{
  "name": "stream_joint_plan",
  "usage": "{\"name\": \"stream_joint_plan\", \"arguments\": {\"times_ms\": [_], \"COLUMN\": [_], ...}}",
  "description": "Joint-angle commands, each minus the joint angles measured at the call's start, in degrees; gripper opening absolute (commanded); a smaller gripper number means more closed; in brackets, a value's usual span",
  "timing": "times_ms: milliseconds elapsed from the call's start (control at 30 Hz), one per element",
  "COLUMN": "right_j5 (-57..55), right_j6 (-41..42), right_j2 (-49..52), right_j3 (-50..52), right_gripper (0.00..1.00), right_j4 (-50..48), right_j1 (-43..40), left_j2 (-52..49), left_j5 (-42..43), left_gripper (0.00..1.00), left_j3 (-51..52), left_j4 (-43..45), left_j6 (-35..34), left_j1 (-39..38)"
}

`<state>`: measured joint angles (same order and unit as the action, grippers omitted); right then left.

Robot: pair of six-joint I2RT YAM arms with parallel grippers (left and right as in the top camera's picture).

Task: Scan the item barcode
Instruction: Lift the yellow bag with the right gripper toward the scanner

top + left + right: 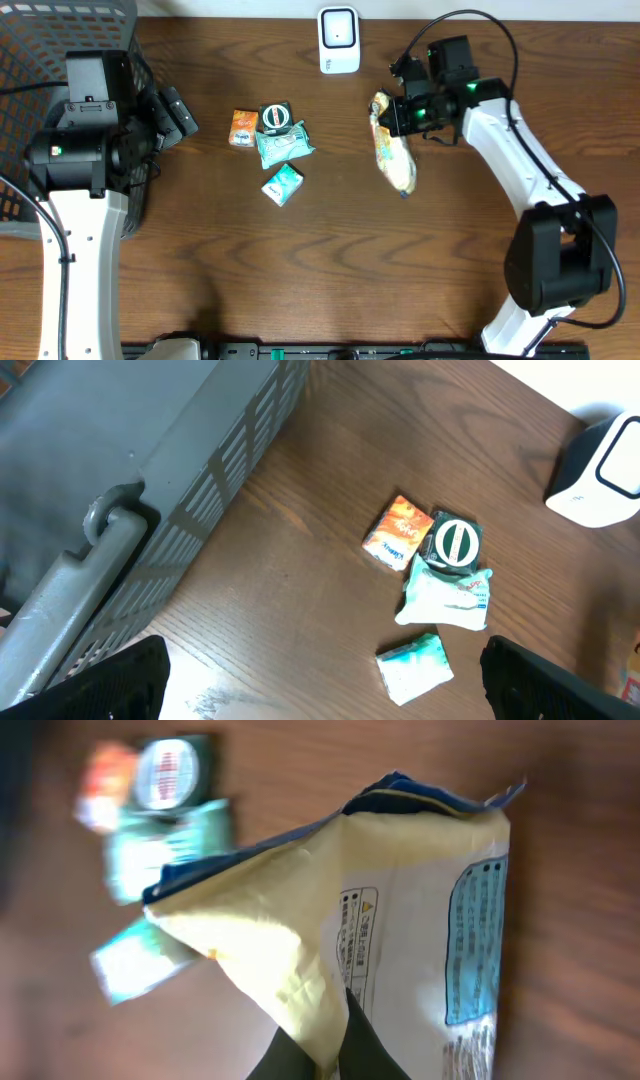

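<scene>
A yellow snack bag with blue-edged printed panels hangs from my right gripper, which is shut on its upper end, right of the table's middle. In the right wrist view the bag fills the middle of the frame, its crumpled edge pinched between the dark fingers of the right gripper. The white barcode scanner stands at the back centre, to the left of the bag and apart from it. My left gripper is open and holds nothing, beside the basket; the left wrist view shows it above bare wood.
A grey basket fills the far left. Between the arms lie an orange packet, a square green-and-black item, a teal wipe pack and a small teal packet.
</scene>
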<state>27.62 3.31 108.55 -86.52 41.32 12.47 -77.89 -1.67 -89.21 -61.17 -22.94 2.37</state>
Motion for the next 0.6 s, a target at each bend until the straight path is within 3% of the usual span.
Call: {"name": "stream_joint_plan", "arguments": {"times_ms": [0, 133, 267, 333, 500, 533, 567], "right_j5": [9.05, 7.52, -6.78, -12.59, -25.44, -28.00, -29.38], "right_j6": [0.94, 0.87, 0.92, 0.90, 0.94, 0.94, 0.94], "right_j2": [0.33, 0.33, 0.33, 0.33, 0.33, 0.33, 0.33], "right_j3": [0.13, 0.15, 0.46, 0.61, 0.87, 0.87, 0.87], "right_gripper": [0.01, 0.02, 0.03, 0.14, 0.24, 0.32, 0.50], "right_j4": [1.95, 2.43, 4.66, 6.21, 7.69, 8.04, 8.33], "right_j1": [-0.83, -1.18, -0.31, 0.94, 3.96, 4.50, 4.87], "left_j2": [0.33, 0.33, 0.33, 0.33, 0.33, 0.33, 0.33], "left_j5": [-0.33, -0.33, -0.33, -0.33, -0.33, -0.33, -0.33], "left_gripper": [0.98, 0.98, 0.98, 0.97, 0.98, 0.98, 0.97], "left_j3": [0.00, 0.00, 0.00, 0.00, 0.00, 0.00, 0.00], "left_j4": [-0.09, -0.09, -0.09, -0.09, -0.09, -0.09, -0.09], "left_j6": [-0.52, -0.50, -0.50, -0.50, -0.52, -0.52, -0.52], "left_j1": [0.24, 0.24, 0.24, 0.24, 0.24, 0.24, 0.24]}}
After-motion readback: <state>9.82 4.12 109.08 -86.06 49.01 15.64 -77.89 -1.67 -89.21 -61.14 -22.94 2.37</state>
